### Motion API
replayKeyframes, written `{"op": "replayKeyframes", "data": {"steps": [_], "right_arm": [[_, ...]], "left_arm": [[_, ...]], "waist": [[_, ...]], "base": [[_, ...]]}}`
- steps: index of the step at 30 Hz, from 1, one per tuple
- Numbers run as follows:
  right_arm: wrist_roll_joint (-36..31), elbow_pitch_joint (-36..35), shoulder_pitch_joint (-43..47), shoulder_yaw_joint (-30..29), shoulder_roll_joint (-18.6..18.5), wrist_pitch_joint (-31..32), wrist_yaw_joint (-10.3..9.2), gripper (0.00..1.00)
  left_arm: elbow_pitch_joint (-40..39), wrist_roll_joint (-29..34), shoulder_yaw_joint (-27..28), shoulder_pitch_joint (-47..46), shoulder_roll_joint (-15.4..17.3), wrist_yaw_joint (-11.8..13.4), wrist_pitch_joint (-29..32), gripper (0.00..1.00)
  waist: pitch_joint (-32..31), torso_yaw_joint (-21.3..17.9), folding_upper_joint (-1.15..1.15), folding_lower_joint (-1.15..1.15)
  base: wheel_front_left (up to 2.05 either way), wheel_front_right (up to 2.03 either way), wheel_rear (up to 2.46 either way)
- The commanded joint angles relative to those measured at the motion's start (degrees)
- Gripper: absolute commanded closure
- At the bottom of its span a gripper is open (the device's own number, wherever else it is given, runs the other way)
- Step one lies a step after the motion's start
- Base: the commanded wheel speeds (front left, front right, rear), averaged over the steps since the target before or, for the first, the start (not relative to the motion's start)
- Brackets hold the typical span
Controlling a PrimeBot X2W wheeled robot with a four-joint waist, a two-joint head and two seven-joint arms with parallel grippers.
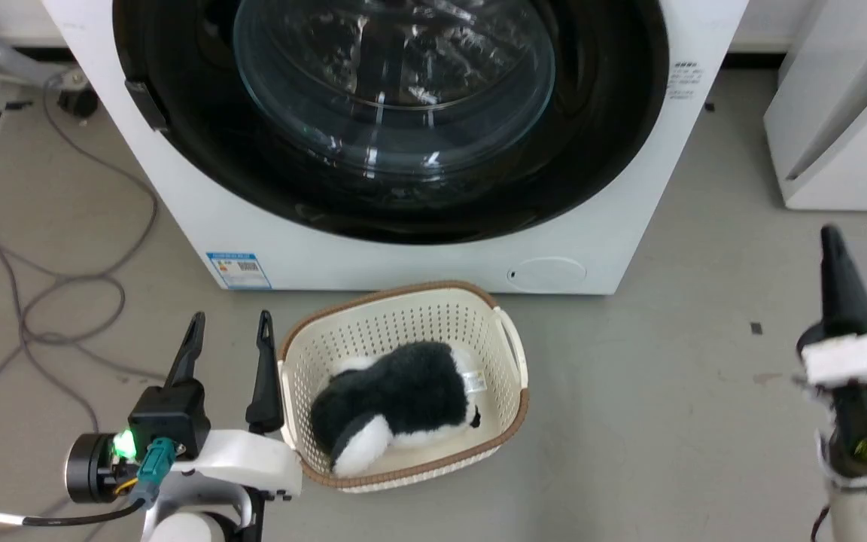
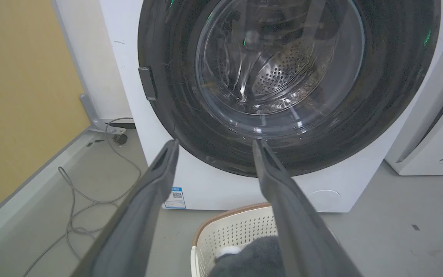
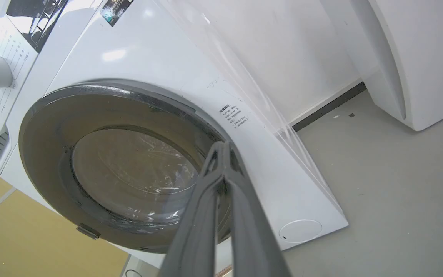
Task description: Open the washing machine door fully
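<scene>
White, boxy washing machine (image 1: 441,263) at floor's far edge. Glossy black round washing machine door (image 1: 599,150), bulged glass centre, shut flush in its front; slick rim likely to shed a grip. Perforated cream basket (image 1: 388,327) with plush toy (image 1: 396,399) close before it, liable to block the swing. Left gripper (image 1: 230,316) fingers spread; right gripper (image 1: 831,241) fingers pressed together.

The big white front-loading washing machine (image 1: 418,262) has a round glossy black door (image 1: 606,150) with clear glass, and a small blue label (image 1: 238,269). The cream perforated plastic basket (image 1: 403,320) is brown-rimmed. The fluffy plush toy (image 1: 403,391) is black and white. The concrete floor (image 1: 667,391) is grey.
</scene>
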Motion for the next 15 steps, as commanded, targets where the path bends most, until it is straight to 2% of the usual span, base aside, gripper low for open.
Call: {"op": "replayKeyframes", "data": {"steps": [1, 6, 15], "right_arm": [[1.77, 0.90, -2.30, -0.30, -0.75, -0.13, 0.02, 1.00], [5.11, 4.55, -9.18, 0.25, -2.26, 0.18, 0.02, 1.00], [8.12, 15.46, -22.39, 3.42, -5.86, 0.00, 0.03, 1.00]], "left_arm": [[-0.20, -0.03, -0.26, -1.12, 0.03, 0.32, -0.58, 0.00], [-0.62, -0.02, -0.39, -2.65, 0.04, 0.57, -1.18, 0.00], [-0.91, -0.51, -1.28, -5.32, 0.04, 1.34, -2.26, 0.00]], "waist": [[0.80, 0.27, 0.00, 0.00], [2.91, 0.74, 0.00, 0.00], [7.01, 2.67, 0.00, 0.00]], "base": [[0.00, 0.00, 0.00], [0.00, 0.00, 0.00], [0.00, 0.00, 0.00]]}}
